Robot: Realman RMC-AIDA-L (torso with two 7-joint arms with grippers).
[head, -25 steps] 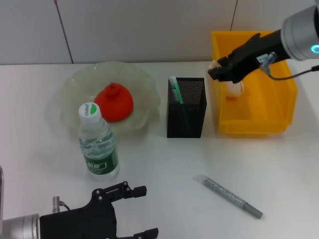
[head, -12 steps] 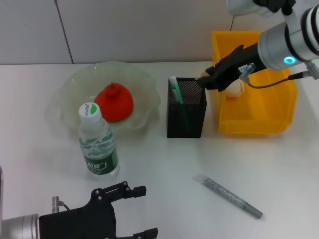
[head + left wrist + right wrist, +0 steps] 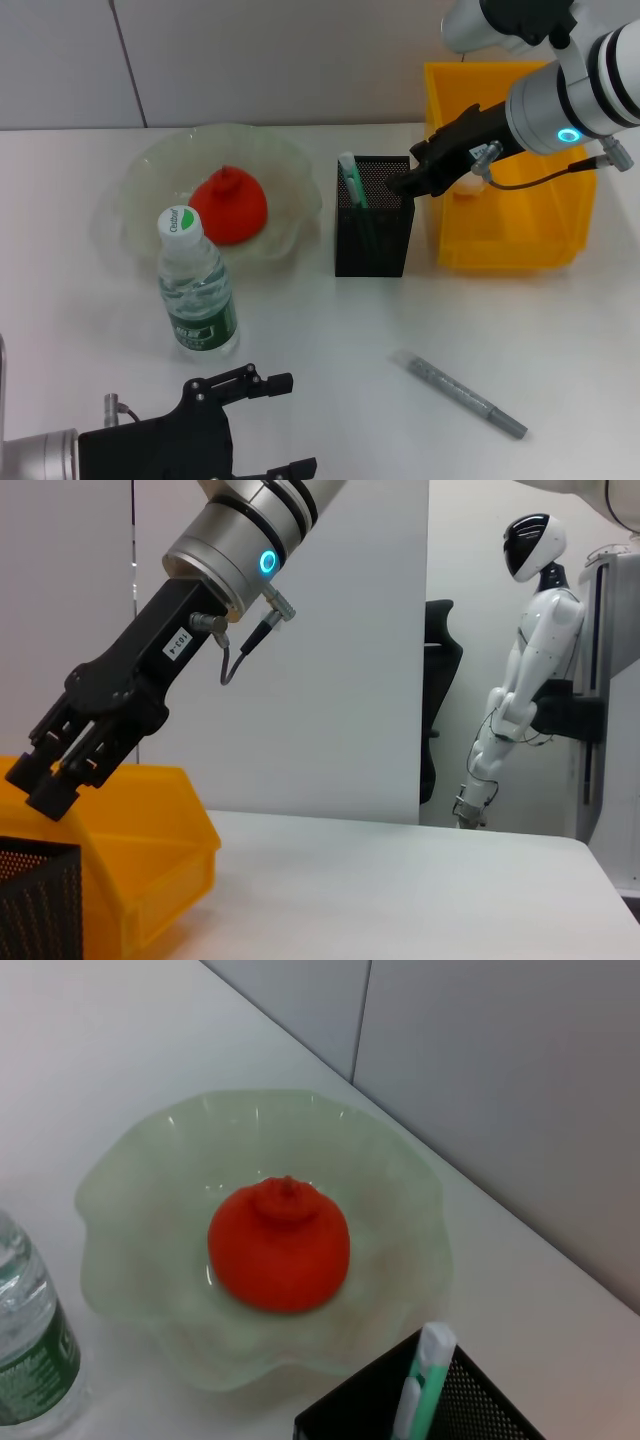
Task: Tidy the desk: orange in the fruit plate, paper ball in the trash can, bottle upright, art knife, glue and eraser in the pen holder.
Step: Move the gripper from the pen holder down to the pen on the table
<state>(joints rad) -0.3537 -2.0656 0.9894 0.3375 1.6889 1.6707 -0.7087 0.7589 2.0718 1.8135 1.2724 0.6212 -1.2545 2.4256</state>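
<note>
At the near edge of the desk (image 3: 330, 330) the left hand (image 3: 255, 425) sat parked with its fingers spread and nothing in them, no different from a second earlier. Just beyond it to the right the art knife (image 3: 458, 394) lay flat and untouched, still to be collected. Farther in on the left the bottle (image 3: 196, 283) stood upright, and behind it the orange (image 3: 229, 204) rested in the fruit plate (image 3: 140, 172), so both of those steps looked finished. At the centre the pen holder (image 3: 374, 215) held one green-and-white stick, probably the glue. The change was at the far right: the right hand (image 3: 411, 176) had swung left, away from above the yellow trash can (image 3: 510, 165), where a pale lump, likely the paper ball, lay, and it now hovered at the pen holder's far right rim. A light object showed at its fingertips half a second before; now the tips looked dark and drawn close, and I could not tell whether they gripped anything. If that object was the eraser, it was probably being delivered, leaving only the art knife.
</note>
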